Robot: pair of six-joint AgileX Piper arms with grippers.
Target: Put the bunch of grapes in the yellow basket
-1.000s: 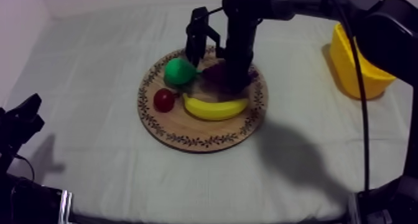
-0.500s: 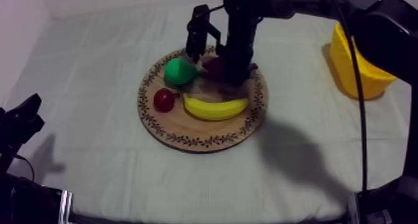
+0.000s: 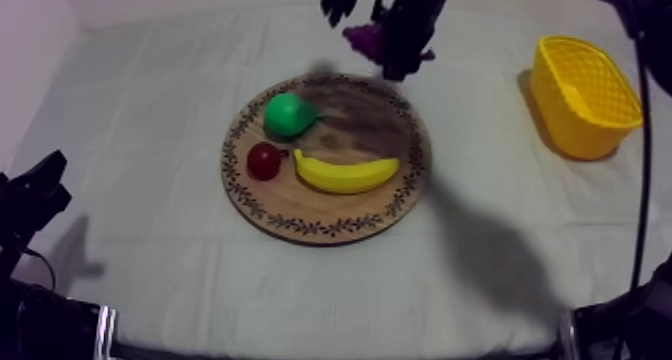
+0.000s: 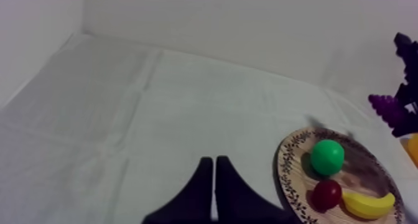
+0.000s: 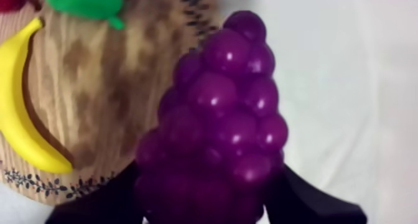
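Note:
The purple bunch of grapes [image 3: 363,39] hangs in the air beyond the far rim of the round wooden board [image 3: 352,124], with my right gripper [image 3: 378,46] shut on it. In the right wrist view the grapes [image 5: 218,133] sit between the two black fingers [image 5: 311,200], over the board's edge [image 5: 118,71]. The yellow basket [image 3: 583,94] stands at the right of the table. My left gripper [image 3: 35,196] rests low at the left, its fingers [image 4: 213,189] together as a narrow wedge. From there the grapes [image 4: 389,108] show high above the board [image 4: 367,170].
On the board lie a green pear [image 3: 288,114], a small red fruit [image 3: 264,161] and a banana [image 3: 346,172]. Bare cloth stretches between the board and the basket.
My right gripper has risen from the board with the grapes and moved toward the far side. The board's far right part now lies bare. The left arm is still.

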